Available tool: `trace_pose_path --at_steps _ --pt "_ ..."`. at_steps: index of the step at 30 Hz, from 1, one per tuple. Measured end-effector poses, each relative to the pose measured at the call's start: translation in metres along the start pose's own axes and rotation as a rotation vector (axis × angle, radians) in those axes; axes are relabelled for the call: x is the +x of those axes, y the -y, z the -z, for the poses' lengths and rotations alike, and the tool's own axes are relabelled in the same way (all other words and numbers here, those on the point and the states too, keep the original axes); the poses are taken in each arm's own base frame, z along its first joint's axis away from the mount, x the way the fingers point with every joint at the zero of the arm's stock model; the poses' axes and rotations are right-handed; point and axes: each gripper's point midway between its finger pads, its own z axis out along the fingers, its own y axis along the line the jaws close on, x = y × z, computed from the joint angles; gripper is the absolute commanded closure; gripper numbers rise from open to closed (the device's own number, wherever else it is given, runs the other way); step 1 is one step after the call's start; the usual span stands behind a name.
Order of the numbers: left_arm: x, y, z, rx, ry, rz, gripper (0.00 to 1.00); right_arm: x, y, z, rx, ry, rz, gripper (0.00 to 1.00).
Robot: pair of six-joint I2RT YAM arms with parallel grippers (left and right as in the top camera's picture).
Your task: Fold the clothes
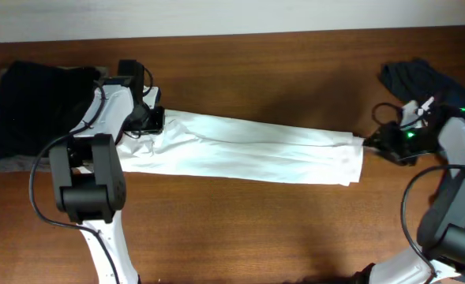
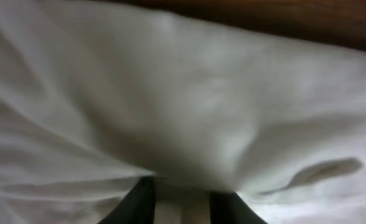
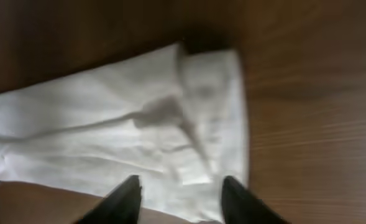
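Observation:
The clothes (image 1: 248, 146) are a white shirt folded into a long band that runs left to right across the middle of the wooden table (image 1: 256, 237). My left gripper (image 1: 151, 120) is at the band's left end. In the left wrist view its dark fingers (image 2: 139, 205) stand apart with white cloth (image 2: 183, 93) bunched between and over them. My right gripper (image 1: 372, 143) is at the band's right end. In the right wrist view this gripper (image 3: 179, 193) is open, hovering over the shirt's (image 3: 139, 124) squared end, nothing held.
A pile of black and grey garments (image 1: 35, 102) lies at the far left, just behind my left arm. A dark garment (image 1: 418, 79) lies crumpled at the back right, near my right arm. Bare wood stretches in front of the shirt.

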Motion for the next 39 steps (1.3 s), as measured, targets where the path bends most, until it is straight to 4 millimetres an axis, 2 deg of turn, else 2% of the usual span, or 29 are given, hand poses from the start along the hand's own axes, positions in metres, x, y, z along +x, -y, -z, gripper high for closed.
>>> trace_pose_path --at_steps 2,3,5,6,9,10,11,12,13,14,16,18,19,21,23,24,25,26,27,28,29,30,31,33,35,36,37,38,39 --pt "-0.008 -0.008 0.012 -0.032 -0.027 0.008 0.5 -0.003 0.024 0.008 0.018 0.021 -0.032 0.44" --pt "-0.021 -0.006 0.027 -0.027 -0.001 0.007 0.5 -0.001 0.033 0.002 0.021 0.01 -0.039 0.41" --pt "-0.043 -0.002 0.06 -0.011 0.061 0.003 0.5 0.014 0.041 -0.029 0.004 -0.085 -0.042 0.34" --pt "-0.047 0.001 0.073 -0.007 0.073 0.002 0.5 0.022 0.037 -0.043 -0.043 -0.132 -0.037 0.27" --pt "-0.051 0.007 0.11 0.007 0.09 -0.016 0.5 0.022 0.011 -0.053 -0.143 -0.153 0.039 0.27" --pt "-0.055 0.009 0.12 0.01 0.11 -0.023 0.5 0.024 -0.004 -0.06 -0.189 -0.172 0.075 0.34" --pt "-0.056 0.009 0.126 0.01 0.117 -0.027 0.5 0.026 -0.011 -0.064 -0.204 -0.181 0.094 0.61" --pt "-0.053 0.01 0.128 0.013 0.105 -0.029 0.5 0.03 -0.026 -0.074 -0.231 -0.206 0.132 0.68" --pt "-0.049 0.01 0.128 0.014 0.09 -0.028 0.5 0.032 -0.027 -0.08 -0.216 -0.212 0.155 0.78" --pt "-0.046 0.01 0.127 0.014 0.076 -0.034 0.5 0.039 -0.032 -0.089 -0.227 -0.242 0.161 0.92" --pt "-0.043 0.01 0.127 0.014 0.065 -0.04 0.5 0.04 -0.029 -0.091 -0.218 -0.25 0.155 0.96" --pt "-0.04 0.01 0.127 0.015 0.053 -0.038 0.5 0.037 -0.02 -0.085 -0.202 -0.24 0.115 0.96" --pt "-0.039 0.01 0.127 0.015 0.051 -0.042 0.51 0.029 -0.004 -0.071 -0.151 -0.203 0.068 0.96" --pt "-0.04 0.011 0.131 0.015 0.061 -0.043 0.51 0.016 0.016 -0.039 -0.072 -0.123 0.007 0.96" --pt "-0.041 0.012 0.144 0.013 0.09 -0.047 0.51 0.001 0.018 0.001 -0.025 -0.011 0.0 0.96" --pt "-0.041 0.013 0.153 0.012 0.111 -0.049 0.5 -0.004 0.008 0.02 -0.013 0.04 0.021 0.96" --pt "-0.041 0.014 0.163 0.011 0.133 -0.051 0.5 -0.004 -0.007 0.03 -0.01 0.064 0.047 0.96" --pt "-0.04 0.014 0.172 0.009 0.152 -0.052 0.5 -0.003 -0.029 0.036 -0.014 0.08 0.092 0.96" --pt "-0.04 0.015 0.181 0.008 0.173 -0.062 0.5 0.001 -0.061 0.035 -0.024 0.082 0.156 0.96" --pt "-0.039 0.016 0.187 0.007 0.186 -0.07 0.5 0.007 -0.084 0.03 -0.033 0.07 0.203 0.96" --pt "-0.039 0.016 0.191 0.006 0.194 -0.076 0.5 0.014 -0.11 0.019 -0.038 0.054 0.248 0.96" --pt "-0.039 0.017 0.195 0.005 0.203 -0.08 0.5 0.029 -0.139 0.002 -0.036 0.017 0.309 0.96" --pt "-0.039 0.017 0.198 0.004 0.209 -0.081 0.5 0.037 -0.157 -0.011 -0.016 0.007 0.346 0.96" --pt "-0.038 0.017 0.202 0.004 0.218 -0.082 0.5 0.056 -0.186 -0.048 0.016 -0.035 0.395 0.96" --pt "-0.038 0.018 0.203 0.004 0.221 -0.085 0.5 0.076 -0.209 -0.097 0.028 -0.079 0.415 0.96" --pt "-0.038 0.018 0.203 0.004 0.221 -0.085 0.5 0.079 -0.222 -0.113 0.014 -0.066 0.423 0.96" --pt "-0.038 0.018 0.204 0.003 0.223 -0.085 0.5 0.079 -0.236 -0.124 -0.011 -0.04 0.438 0.87" --pt "-0.038 0.018 0.204 0.004 0.222 -0.085 0.5 0.089 -0.251 -0.14 -0.033 -0.039 0.458 0.57" --pt "-0.038 0.018 0.204 0.004 0.222 -0.085 0.5 0.098 -0.26 -0.15 -0.045 -0.046 0.467 0.47"
